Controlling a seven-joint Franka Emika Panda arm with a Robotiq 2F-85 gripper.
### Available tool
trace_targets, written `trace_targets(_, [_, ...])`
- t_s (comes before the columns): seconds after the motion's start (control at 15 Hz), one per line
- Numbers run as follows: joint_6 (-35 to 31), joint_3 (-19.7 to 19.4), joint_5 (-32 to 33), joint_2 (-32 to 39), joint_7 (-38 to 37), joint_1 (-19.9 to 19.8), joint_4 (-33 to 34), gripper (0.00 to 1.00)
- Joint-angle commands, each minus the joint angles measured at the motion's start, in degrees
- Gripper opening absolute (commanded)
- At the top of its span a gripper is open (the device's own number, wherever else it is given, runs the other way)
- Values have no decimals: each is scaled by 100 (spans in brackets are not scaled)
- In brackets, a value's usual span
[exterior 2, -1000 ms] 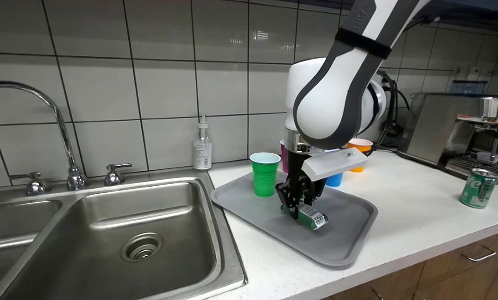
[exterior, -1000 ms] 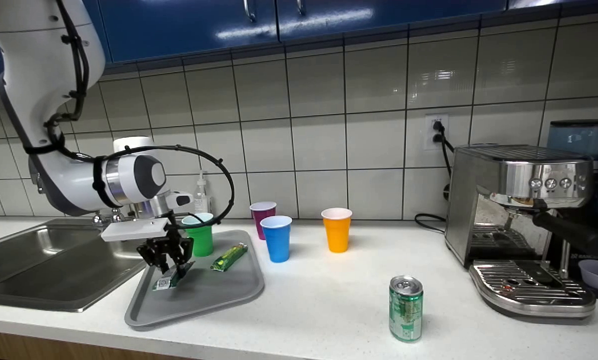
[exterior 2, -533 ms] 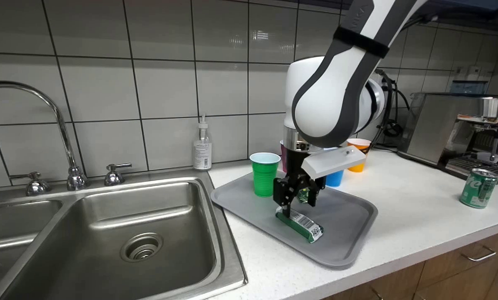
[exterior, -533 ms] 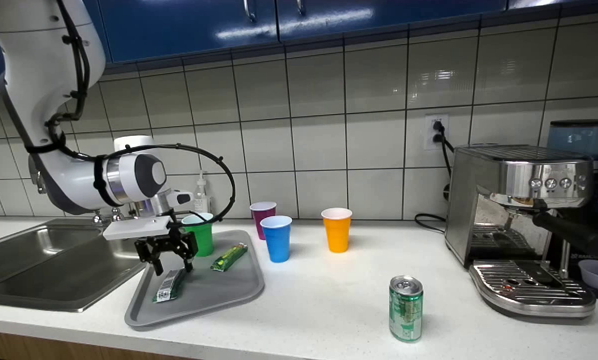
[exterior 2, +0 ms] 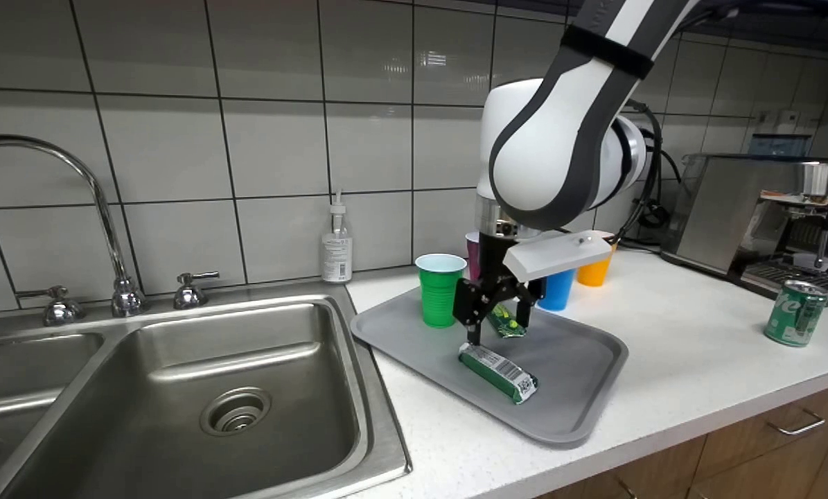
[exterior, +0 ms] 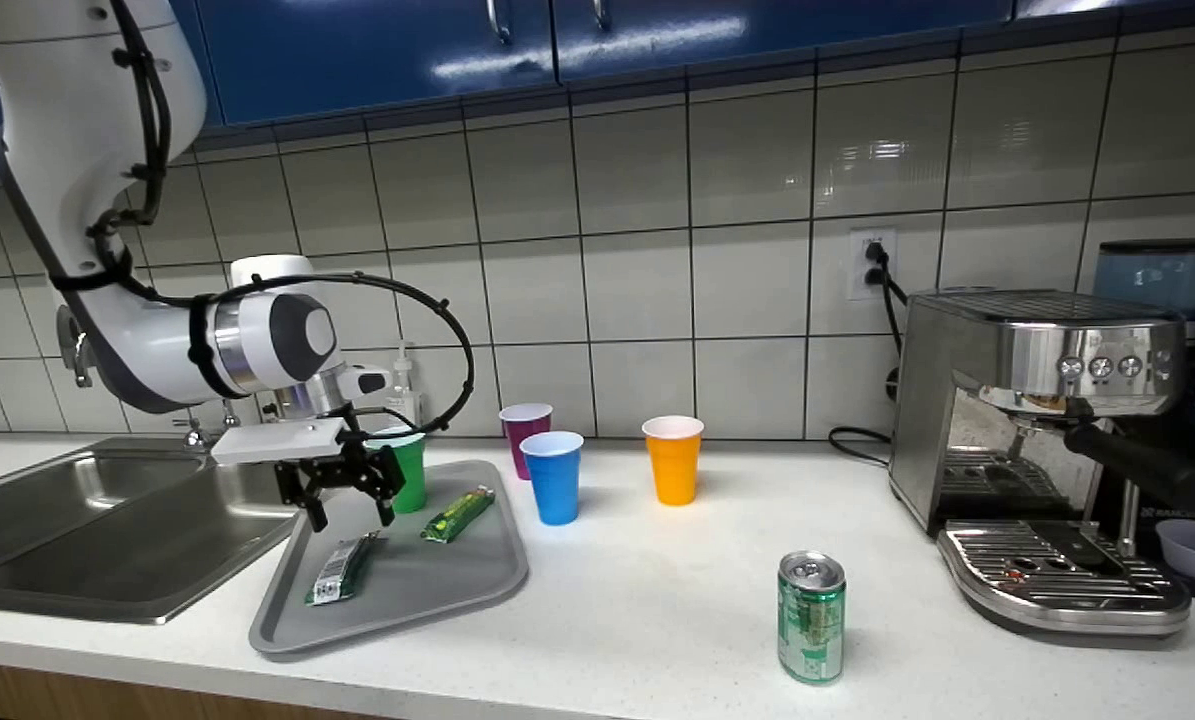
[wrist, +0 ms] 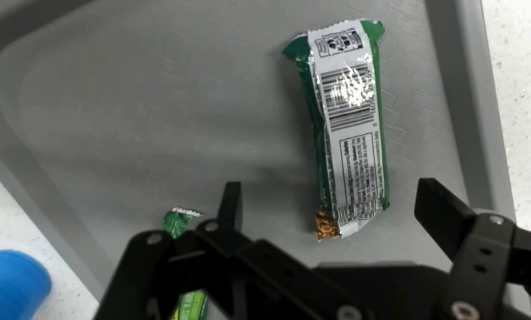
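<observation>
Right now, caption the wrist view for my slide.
Open gripper above a tray with two wrapped bars.

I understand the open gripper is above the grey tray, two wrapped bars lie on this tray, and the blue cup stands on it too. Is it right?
Not quite: the blue cup stands on the counter beside the grey tray, not on it, as the wrist view shows. The rest is right: the open gripper is above the tray, and two wrapped bars lie on it.
</observation>
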State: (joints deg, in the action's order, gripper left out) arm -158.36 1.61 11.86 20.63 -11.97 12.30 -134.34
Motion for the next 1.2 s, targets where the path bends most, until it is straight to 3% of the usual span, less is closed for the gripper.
trace_targets(0.0, [70,37,-198,-448,236,-164,-265,100])
trace_targets(0.4, [92,-24,-342,-942,328,-443,-547,100])
trace_targets(1.13, [133,-577,-155,-1571,52,-937,-863,100])
